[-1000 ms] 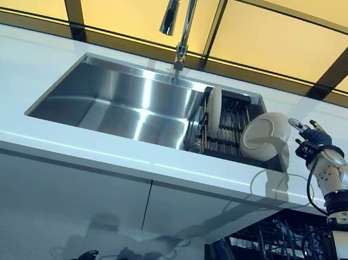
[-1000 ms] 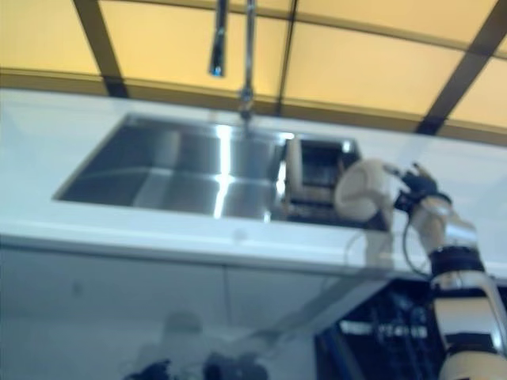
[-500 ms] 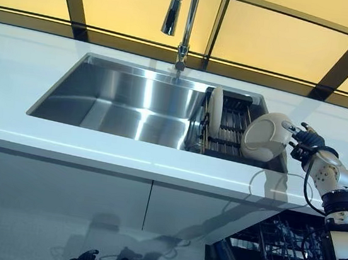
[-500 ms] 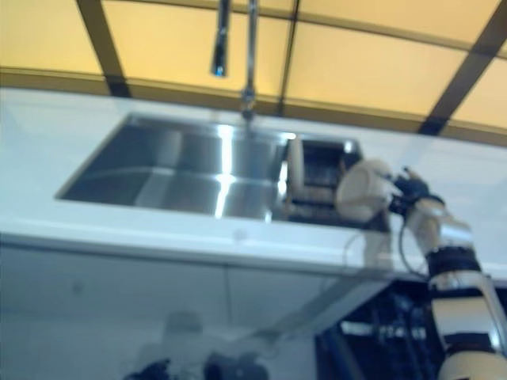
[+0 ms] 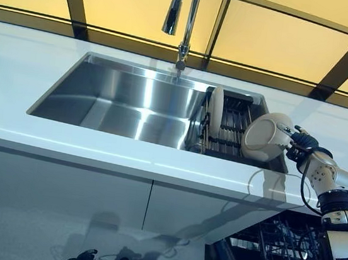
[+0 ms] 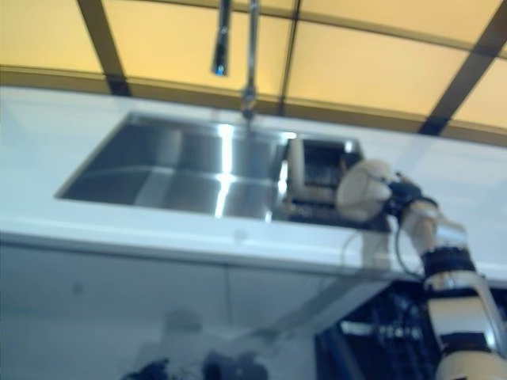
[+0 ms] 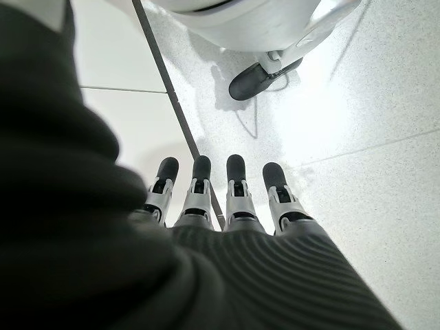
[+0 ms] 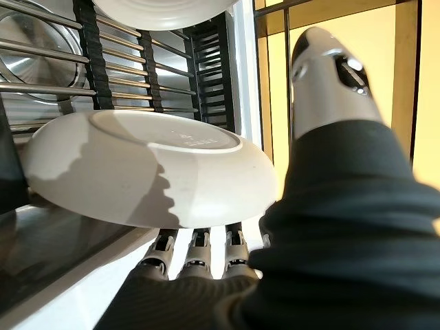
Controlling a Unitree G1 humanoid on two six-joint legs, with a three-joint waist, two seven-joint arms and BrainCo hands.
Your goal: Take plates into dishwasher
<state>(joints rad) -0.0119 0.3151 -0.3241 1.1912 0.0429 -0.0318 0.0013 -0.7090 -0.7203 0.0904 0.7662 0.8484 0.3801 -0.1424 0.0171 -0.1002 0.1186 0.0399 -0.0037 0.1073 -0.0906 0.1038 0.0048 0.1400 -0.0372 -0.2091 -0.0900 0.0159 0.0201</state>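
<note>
A white plate (image 5: 263, 138) leans tilted at the right end of the dish rack (image 5: 227, 133) in the sink. My right hand (image 5: 303, 146) is at its right rim. In the right wrist view the plate (image 8: 137, 172) lies across my fingers (image 8: 196, 251), whose tips are hidden behind it. The thumb (image 8: 330, 75) stands straight and apart from the rim. A second white plate (image 5: 214, 111) stands upright in the rack, further left. My left hand (image 7: 213, 199) hangs low over the floor with straight fingers, empty.
The steel sink (image 5: 126, 102) is set in a white counter (image 5: 64, 148), with a tall faucet (image 5: 188, 17) behind it. The open dishwasher's dark wire rack (image 5: 286, 251) shows below the counter at the lower right, under my right arm.
My right hand has moved left, up against the tilted plate, and its fingers have slid behind it. The plate and the rack have stayed in place.
</note>
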